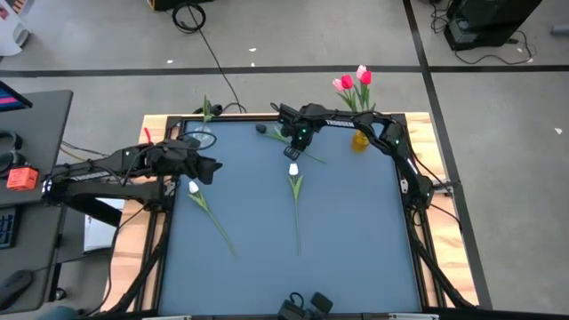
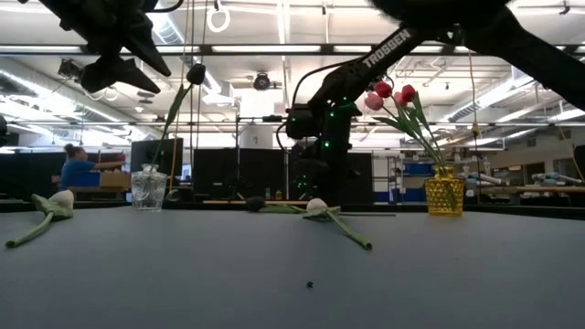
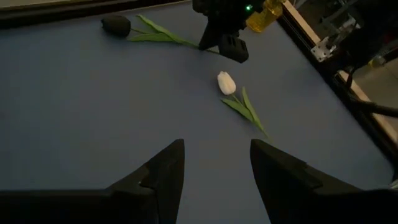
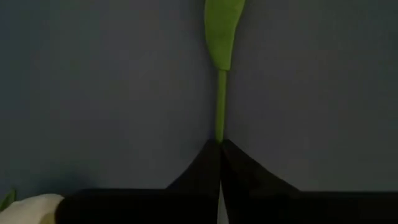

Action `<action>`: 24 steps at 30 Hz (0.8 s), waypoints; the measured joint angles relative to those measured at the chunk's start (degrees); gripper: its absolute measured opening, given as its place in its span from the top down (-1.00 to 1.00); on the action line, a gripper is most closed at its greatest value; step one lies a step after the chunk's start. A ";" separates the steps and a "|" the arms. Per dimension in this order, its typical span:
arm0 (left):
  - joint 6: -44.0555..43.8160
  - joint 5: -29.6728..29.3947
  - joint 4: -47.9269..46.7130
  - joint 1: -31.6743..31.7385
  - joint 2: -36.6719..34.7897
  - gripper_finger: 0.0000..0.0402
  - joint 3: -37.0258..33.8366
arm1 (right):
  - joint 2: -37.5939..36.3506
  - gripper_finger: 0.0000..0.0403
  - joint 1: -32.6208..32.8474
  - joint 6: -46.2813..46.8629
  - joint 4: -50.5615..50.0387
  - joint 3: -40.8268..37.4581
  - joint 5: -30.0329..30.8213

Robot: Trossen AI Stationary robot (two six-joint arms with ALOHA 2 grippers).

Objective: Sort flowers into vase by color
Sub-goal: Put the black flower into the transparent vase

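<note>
Gripping now: the right claw [image 4: 219,144] is pinching shut on the thin green stem of the dark tulip [image 1: 260,127], which is lying flat at the upper centre of the tabletop [image 1: 356,231] in the high view.
Waiting arm: the left claw [image 3: 214,155] is hanging with its fingers partly open and nothing between them, at the left of the high view, beside the clear vase [image 1: 200,140].
Doing the lift well: I am judging that the claw should be rising straight up first, so the long stem is clearing the tabletop before it is swinging sideways.
Minding the neighbour: a white tulip [image 1: 293,169] is lying just below the claw in the high view, and its leaves are looking close enough to be dragged along.
Choosing the vase: the clear vase is already holding a dark-headed flower [image 2: 196,73], while the yellow vase [image 1: 359,140] is holding the red and pink tulips [image 1: 351,82], so the dark one is probably belonging in the clear vase.
Waiting flowers: a second white tulip [image 1: 193,188] is lying at centre left.
Hiding: the right wrist view is cutting off the dark head, and how firmly the stem is sitting between the fingers is not showing.
Blurring: the middle of the dark tulip's stem is disappearing under the arm in the high view.
</note>
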 joint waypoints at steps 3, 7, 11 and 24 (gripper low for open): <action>1.29 -0.01 -0.04 0.00 -0.02 0.07 0.02 | -0.64 0.96 0.09 1.69 -0.94 -0.10 -1.83; -2.46 0.07 -0.17 0.00 0.00 0.07 0.02 | -2.88 0.97 1.85 6.30 -2.47 -0.46 -6.00; -3.04 0.07 -0.15 0.00 0.00 0.07 0.02 | -7.15 0.98 3.86 9.94 -0.68 -0.26 -8.06; -9.99 -2.45 2.80 -3.01 -0.02 0.10 0.02 | -19.79 0.99 12.84 21.57 7.34 -0.24 -3.30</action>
